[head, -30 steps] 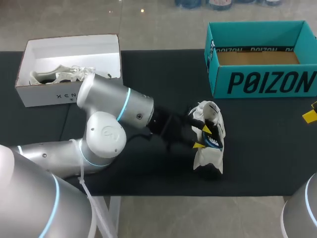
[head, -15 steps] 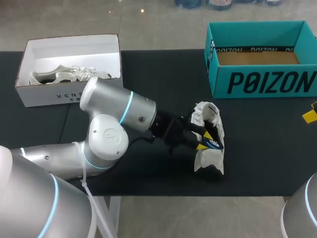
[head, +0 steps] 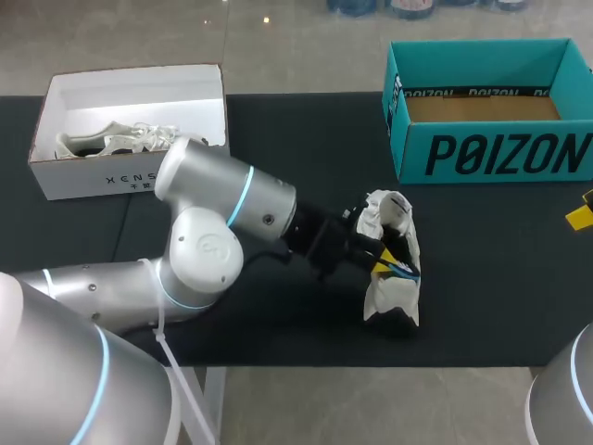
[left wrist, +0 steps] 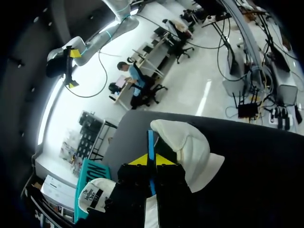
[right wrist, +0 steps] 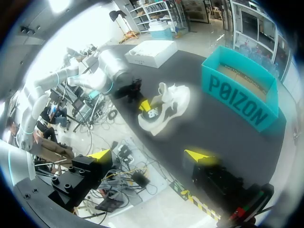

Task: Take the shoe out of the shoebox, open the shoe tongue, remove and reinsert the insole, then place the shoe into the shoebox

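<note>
The white shoe (head: 395, 295) with a black inside lies on the black table mat, right of the middle and in front of the teal shoebox (head: 491, 156). My left gripper (head: 383, 261) is pushed into the shoe's opening. In the left wrist view its yellow tips (left wrist: 152, 160) are pressed together on the thin blue edge of the insole (left wrist: 150, 141), with the shoe's white upper (left wrist: 187, 148) just beside them. My right gripper (right wrist: 152, 155) stands wide open and empty by the table's right edge, far from the shoe (right wrist: 164, 107).
A white box (head: 93, 178) at the back left holds another pale shoe (head: 111, 141). The teal shoebox stands open at the back right, its brown floor bare. My left arm's elbow (head: 204, 250) spans the mat's middle.
My left gripper has pushed a little further right into the shoe and its fingers have closed onto the blue insole. The right arm has kept still.
</note>
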You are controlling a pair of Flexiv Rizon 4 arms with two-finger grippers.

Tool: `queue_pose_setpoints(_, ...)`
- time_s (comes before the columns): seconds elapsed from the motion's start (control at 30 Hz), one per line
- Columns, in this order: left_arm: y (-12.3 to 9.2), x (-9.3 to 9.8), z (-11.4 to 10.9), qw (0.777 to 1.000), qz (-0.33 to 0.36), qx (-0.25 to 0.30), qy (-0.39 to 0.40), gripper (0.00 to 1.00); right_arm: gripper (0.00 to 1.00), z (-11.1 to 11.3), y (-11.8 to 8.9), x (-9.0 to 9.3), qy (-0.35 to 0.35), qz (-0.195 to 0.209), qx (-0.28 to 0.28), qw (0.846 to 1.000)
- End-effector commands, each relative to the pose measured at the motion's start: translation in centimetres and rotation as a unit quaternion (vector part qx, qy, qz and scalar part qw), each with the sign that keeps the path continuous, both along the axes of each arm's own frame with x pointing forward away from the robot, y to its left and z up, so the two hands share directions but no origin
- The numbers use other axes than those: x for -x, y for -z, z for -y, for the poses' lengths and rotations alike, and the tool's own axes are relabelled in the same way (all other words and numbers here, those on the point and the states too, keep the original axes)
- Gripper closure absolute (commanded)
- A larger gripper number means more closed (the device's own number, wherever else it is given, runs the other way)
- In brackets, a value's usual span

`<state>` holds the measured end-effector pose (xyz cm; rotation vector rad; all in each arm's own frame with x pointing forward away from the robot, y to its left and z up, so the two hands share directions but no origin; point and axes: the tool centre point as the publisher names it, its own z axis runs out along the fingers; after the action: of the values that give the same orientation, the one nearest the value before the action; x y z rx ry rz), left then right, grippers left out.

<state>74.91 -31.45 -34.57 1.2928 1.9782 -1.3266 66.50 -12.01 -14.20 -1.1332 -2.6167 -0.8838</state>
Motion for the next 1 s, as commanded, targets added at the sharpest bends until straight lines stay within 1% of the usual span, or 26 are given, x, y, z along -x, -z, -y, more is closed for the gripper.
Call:
queue_pose_setpoints(0.03,0.5,-1.4,-0.2,1.0,0.008,-0.021,0.01,1.0,0.0,0.0,0.1,-0.1,-0.001,-0.001,0.001,1.0)
queue_pose_setpoints(0.17,1.4,-3.1,-0.9,0.999,0.012,-0.039,-0.002,1.0,0.0,0.0,0.1,-0.1,-0.001,-0.001,0.001,1.0)
queue_pose_setpoints(0.27,1.6,-3.8,-0.8,0.999,0.016,-0.04,-0.011,1.0,0.0,0.0,0.1,-0.1,-0.001,-0.001,0.001,1.0)
queue_pose_setpoints(0.37,1.8,-3.6,-0.6,0.999,0.015,-0.04,-0.013,1.0,0.0,0.0,0.1,-0.1,-0.001,-0.001,0.001,1.0)
queue_pose_setpoints(0.47,1.9,-2.5,-0.3,0.999,0.005,-0.038,-0.002,1.0,0.0,0.0,0.1,-0.1,-0.001,-0.001,0.001,1.0)
queue_pose_setpoints(0.5,1.8,-2.2,-0.3,0.999,0.004,-0.038,-0.001,0.85,0.0,0.0,0.1,-0.1,-0.001,-0.001,0.001,1.0)
queue_pose_setpoints(0.53,1.8,-2.0,-0.4,0.999,0.003,-0.037,0.002,0.78,0.0,0.0,0.1,-0.1,-0.001,-0.001,0.001,1.0)
queue_pose_setpoints(0.57,1.7,-1.8,-0.5,0.999,0.003,-0.038,0.004,0.34,0.0,0.0,0.1,-0.1,-0.001,-0.001,0.001,1.0)
queue_pose_setpoints(0.6,1.5,-1.8,-0.7,0.999,0.004,-0.038,0.004,0.03,0.0,0.0,0.1,-0.1,-0.001,-0.001,0.001,1.0)
queue_pose_setpoints(0.63,1.3,-1.8,-0.9,0.999,0.005,-0.037,0.004,0.0,0.0,0.0,0.1,-0.1,-0.001,-0.001,0.001,1.0)
queue_pose_setpoints(0.9,-1.7,-3.3,-2.7,0.999,0.025,-0.03,-0.012,0.0,0.0,0.0,0.1,-0.1,-0.001,-0.001,0.001,1.0)
queue_pose_setpoints(1.0,-3.1,-3.6,-3.0,0.999,0.023,-0.047,0.005,0.0,0.0,0.0,0.1,-0.1,-0.001,-0.001,0.001,1.0)
